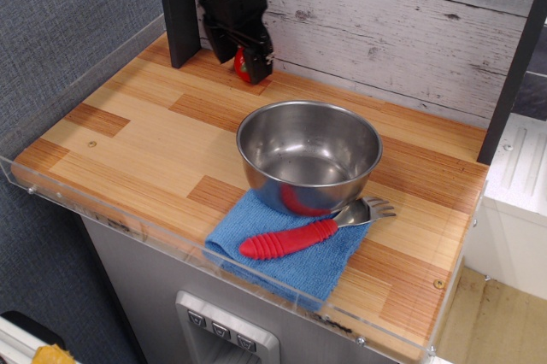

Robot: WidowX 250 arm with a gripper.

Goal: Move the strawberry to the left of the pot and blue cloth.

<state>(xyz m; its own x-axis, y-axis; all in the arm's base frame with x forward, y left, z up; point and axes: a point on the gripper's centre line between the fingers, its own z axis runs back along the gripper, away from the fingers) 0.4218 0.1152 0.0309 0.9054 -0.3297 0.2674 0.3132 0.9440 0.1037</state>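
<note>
Strawberry [243, 63] sits at the desk's back edge between the hand's [241, 61] fingers; whether they grip it is unclear, and the move is not yet made.

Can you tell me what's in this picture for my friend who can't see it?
A black gripper straddles a small red strawberry at the back of a wooden table. Nearer, a steel pot and red-handled spork rest on a blue cloth.
</note>
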